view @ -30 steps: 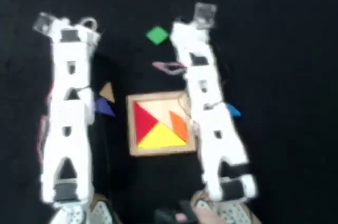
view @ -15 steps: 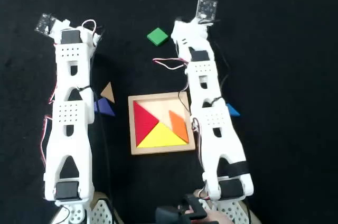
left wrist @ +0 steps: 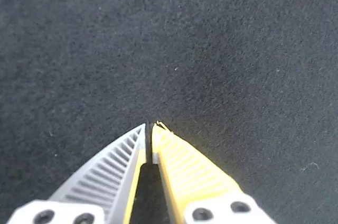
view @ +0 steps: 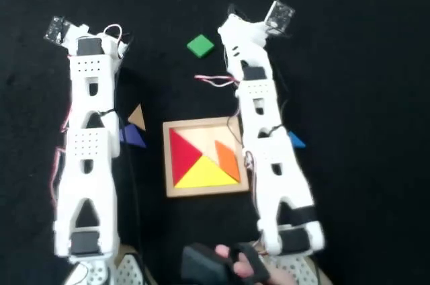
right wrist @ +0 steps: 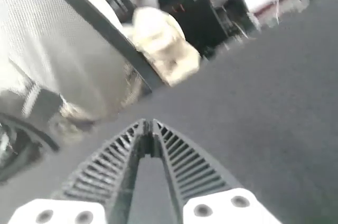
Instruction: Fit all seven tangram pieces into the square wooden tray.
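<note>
Your tray [view: 166, 157] holds three pieces [view: 205, 176]; four lie loose (green square [view: 200, 46], tan triangle [view: 138, 117], blue triangle [view: 134, 138], blue piece [view: 296, 140]); left hand [left wrist: 149, 127], right hand [right wrist: 148, 123] closed, empty.

Your white plastic left arm [view: 87, 144] and right arm [view: 269, 144]
Both carry black motor blocks and red-and-white cables. Your left end effector [left wrist: 149, 126] pairs a grey ribbed finger with a yellow one; your right end effector [right wrist: 149, 123] has two dark ribbed fingers.

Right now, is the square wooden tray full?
Partly full: the tray holds a red triangle, a yellow triangle and an orange piece; bare wood shows.
</note>
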Available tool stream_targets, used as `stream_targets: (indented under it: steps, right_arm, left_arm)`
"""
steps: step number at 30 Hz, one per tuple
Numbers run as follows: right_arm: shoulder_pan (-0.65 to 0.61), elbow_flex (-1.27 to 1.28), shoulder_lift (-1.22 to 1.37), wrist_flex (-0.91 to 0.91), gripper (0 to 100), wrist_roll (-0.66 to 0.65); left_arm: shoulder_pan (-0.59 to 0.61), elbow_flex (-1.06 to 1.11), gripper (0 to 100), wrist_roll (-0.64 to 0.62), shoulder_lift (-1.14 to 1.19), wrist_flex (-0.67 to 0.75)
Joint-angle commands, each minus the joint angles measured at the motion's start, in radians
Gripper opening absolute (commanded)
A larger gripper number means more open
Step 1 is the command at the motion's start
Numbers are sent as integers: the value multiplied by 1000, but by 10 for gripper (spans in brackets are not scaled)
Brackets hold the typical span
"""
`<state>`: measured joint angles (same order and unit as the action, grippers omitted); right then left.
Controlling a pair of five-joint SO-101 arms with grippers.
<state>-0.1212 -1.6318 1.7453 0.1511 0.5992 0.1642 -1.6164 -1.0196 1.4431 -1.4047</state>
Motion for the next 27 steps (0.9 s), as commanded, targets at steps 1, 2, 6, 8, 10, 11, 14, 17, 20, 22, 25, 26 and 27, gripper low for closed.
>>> stream_targets:
  steps: [1, 2, 6, 8, 10, 11, 14, 17, 20, 22, 25, 26, 27]
  right_arm:
    - [-8, -38, -30, -64, 11, 11]
    - [-8, -36, -31, -54, 11, 12]
    - [-8, -25, -22, -35, 11, 18]
    - [-8, -2, -21, -35, 11, 15]
    - [-8, 16, -22, -40, 11, 12]
    - [-8, 16, -22, -41, 11, 12]
    - [-8, 13, -25, -41, 11, 12]
    - [-8, 13, -25, -41, 11, 12]
    - [-8, 13, -25, -41, 11, 15]
    - [-6, 7, -27, -41, 11, 17]
    - [28, -47, -33, -43, 11, 14]
    - [41, -44, -53, -37, 11, 12]
    - [54, -39, -71, -26, 11, 12]
  left_arm:
    - [-10, -47, 30, -3, -8, 0]
    - [-10, -47, 30, -3, -8, 0]
    - [-10, -47, 30, -3, -8, 0]
    - [-10, -47, 30, -3, -8, 2]
    - [-10, -47, 30, -3, -8, 2]
    - [-10, -47, 30, -3, -8, 2]
    - [-10, -47, 30, -3, -8, 2]
    - [-10, -47, 30, -3, -8, 2]
    - [-10, -47, 30, -3, -8, 2]
    - [-10, -47, 30, -3, -8, 2]
    - [-10, -47, 30, -3, -8, 2]
    - [-10, -47, 30, -3, -8, 2]
    - [-10, -47, 30, -3, -8, 2]
